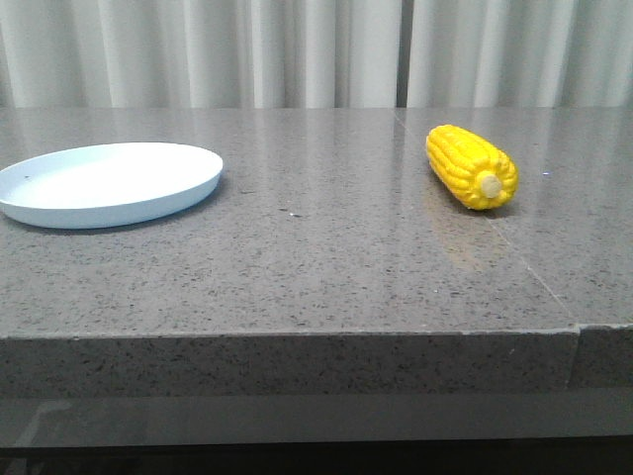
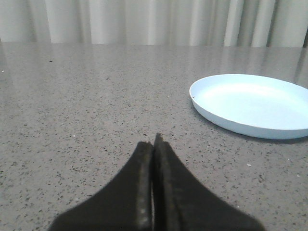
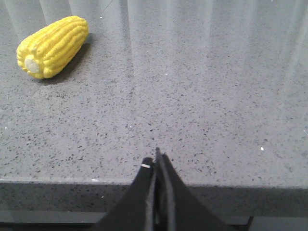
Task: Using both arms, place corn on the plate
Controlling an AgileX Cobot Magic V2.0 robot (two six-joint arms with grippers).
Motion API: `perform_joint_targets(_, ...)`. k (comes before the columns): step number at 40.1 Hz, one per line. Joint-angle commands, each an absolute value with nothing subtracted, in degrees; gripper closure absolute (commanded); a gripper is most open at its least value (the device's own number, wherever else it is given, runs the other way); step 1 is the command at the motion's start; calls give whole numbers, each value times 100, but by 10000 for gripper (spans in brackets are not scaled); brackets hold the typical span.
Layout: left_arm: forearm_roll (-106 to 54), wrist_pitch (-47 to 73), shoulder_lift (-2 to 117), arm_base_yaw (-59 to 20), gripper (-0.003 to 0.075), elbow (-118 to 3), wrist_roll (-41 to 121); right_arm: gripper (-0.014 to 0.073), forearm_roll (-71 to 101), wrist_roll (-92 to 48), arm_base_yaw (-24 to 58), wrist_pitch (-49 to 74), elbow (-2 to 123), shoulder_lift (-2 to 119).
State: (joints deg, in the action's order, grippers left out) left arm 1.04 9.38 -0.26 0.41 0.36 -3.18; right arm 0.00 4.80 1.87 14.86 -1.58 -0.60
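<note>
Corn [image 1: 471,165] is lying on its side toward the right edge of the grey stone counter [image 1: 326,257], roughly midway between the front edge and the back edge by the curtain [image 1: 316,49], with its pale stub end pointing toward the front. Well apart from it, the plate [image 1: 148,203] is sitting near the left edge, with nothing in it. Neither arm is showing in the front view, so both are hanging back off the counter's front edge.

The left gripper [image 2: 154,144] is pointing across the counter with its fingers pressed together, no gap between them and nothing held; the plate is lying ahead of it and off to one side. The right gripper [image 3: 157,159] is hovering just over the front edge, likewise pinched tight and carrying nothing, with the corn ahead of it and well clear.

To my eye the corn is looking like light, hollow plastic: stiff, not fragile, glossy enough to be a little slippery, and round enough to be rolling if nudged. I would be taking it across the thick middle, fingers spread wide first and closing on opposite kernel rows, whose ridges should be giving some grip. The tapered tip and the stub are seeming poorer places to pinch.
</note>
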Motion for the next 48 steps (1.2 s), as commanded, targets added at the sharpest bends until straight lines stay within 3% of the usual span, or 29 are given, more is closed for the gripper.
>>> perform_joint_targets(1, 73, 411, -126, 54, 741, 40, -321, 685, -91, 425, 141, 1013, -60, -95)
perform_joint_targets(48, 73, 0, -126, 54, 741, 40, -321, 685, -91, 425, 141, 696, -60, -95)
